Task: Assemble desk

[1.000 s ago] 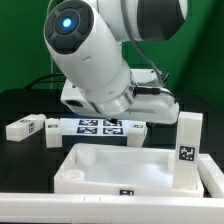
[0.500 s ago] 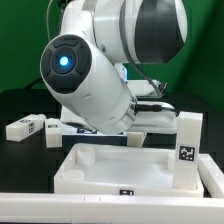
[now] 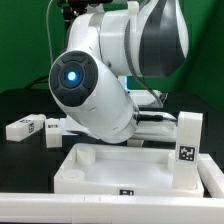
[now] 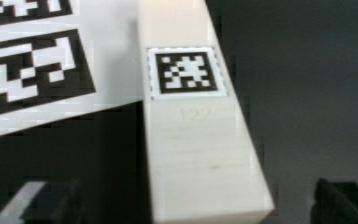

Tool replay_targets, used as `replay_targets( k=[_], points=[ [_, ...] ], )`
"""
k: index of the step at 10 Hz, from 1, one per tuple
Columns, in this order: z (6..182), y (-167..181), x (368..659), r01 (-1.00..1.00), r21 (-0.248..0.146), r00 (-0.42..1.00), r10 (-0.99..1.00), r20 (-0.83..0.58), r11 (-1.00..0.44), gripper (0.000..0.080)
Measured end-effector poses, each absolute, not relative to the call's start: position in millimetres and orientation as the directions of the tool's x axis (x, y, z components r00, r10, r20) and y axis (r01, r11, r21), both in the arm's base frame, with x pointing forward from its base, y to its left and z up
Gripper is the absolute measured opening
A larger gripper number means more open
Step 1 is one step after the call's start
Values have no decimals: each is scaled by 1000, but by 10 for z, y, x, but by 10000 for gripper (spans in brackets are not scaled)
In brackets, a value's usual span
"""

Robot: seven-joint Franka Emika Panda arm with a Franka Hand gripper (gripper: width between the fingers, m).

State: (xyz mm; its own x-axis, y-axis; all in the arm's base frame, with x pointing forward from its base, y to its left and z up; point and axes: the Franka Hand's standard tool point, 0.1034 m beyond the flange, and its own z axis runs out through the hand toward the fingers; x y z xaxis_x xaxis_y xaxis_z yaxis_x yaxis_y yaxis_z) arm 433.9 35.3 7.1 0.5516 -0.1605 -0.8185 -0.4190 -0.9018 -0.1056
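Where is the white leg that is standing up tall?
The upright leg stands on the exterior view's right, at the right end of the tabletop, next to the big white robot arm.

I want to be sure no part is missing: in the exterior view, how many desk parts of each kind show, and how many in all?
Tabletop: 1
Legs: 4 (upright leg, two legs on the left, and what looks like a fourth leg, partly behind the arm)
Total: 5
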Motion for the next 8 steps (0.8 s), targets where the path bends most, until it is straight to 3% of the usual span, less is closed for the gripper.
replay_targets(
  k=[1,2,3,4,8],
  points=[
    [69,350,4338,-420,-105,551,-162,-819,-901,520],
    [69,352,4339,-421,-103,551,-163,-819,-901,520],
    [68,361,4341,-421,-103,551,-163,-819,-901,381],
    [71,363,4340,-421,-103,550,-163,-819,-901,291],
    [77,355,4353,-422,-104,551,-164,-818,-901,291]
  ],
)
